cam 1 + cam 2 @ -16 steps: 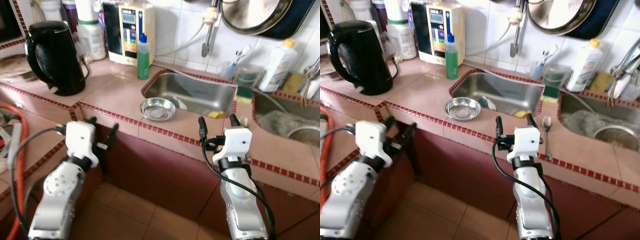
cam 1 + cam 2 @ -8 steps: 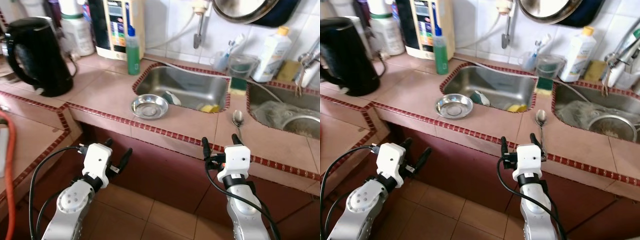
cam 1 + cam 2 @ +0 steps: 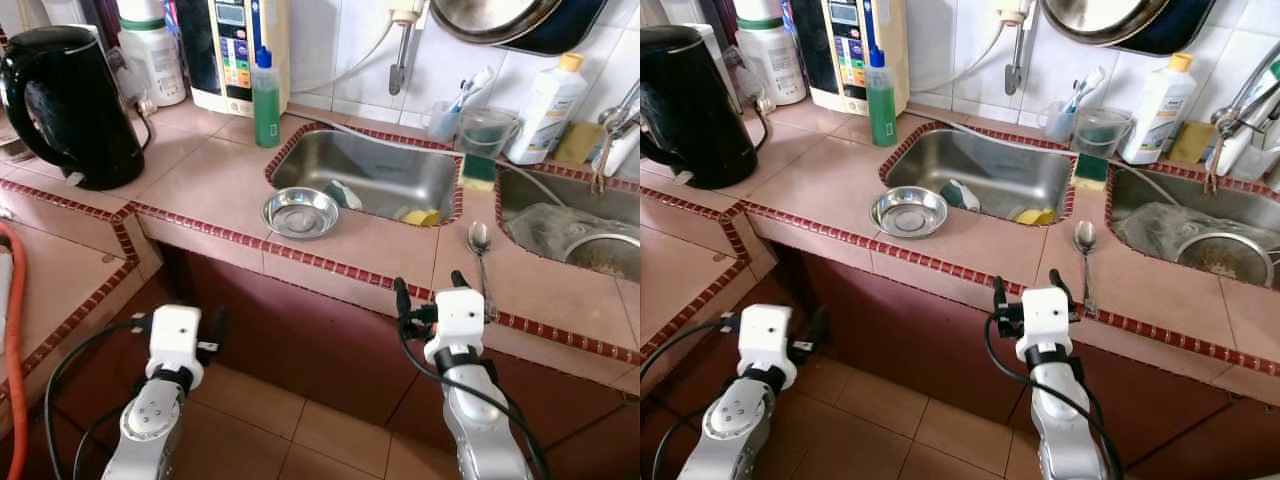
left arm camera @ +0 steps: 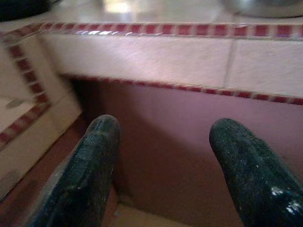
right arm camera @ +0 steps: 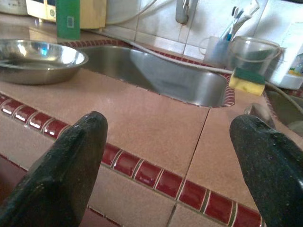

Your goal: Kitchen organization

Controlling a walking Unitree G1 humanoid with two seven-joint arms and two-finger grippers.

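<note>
Nothing is put away yet as far as I can tell, so I'm basically sitting at the start of this kitchen tidy-up. Both my hands are empty: my right gripper (image 3: 1022,288) is hovering at the counter (image 3: 820,165) edge with its fingers (image 5: 71,161) spread wide and nothing between them, and my left gripper (image 3: 180,328) is hanging low in front of the cabinet face below the counter, fingers (image 4: 87,165) also wide apart and holding nothing.

Stuff I'm still looking at: the steel bowl (image 3: 908,211) sitting out on the counter at about 10 o'clock from my right gripper, and the spoon (image 3: 1084,240) lying at roughly 1 o'clock, just beyond that gripper. The small sink (image 3: 990,175) is holding a couple of bits, including something yellow (image 3: 1032,216). So everything's left to do; I'm guessing the spoon or bowl goes first.
</note>
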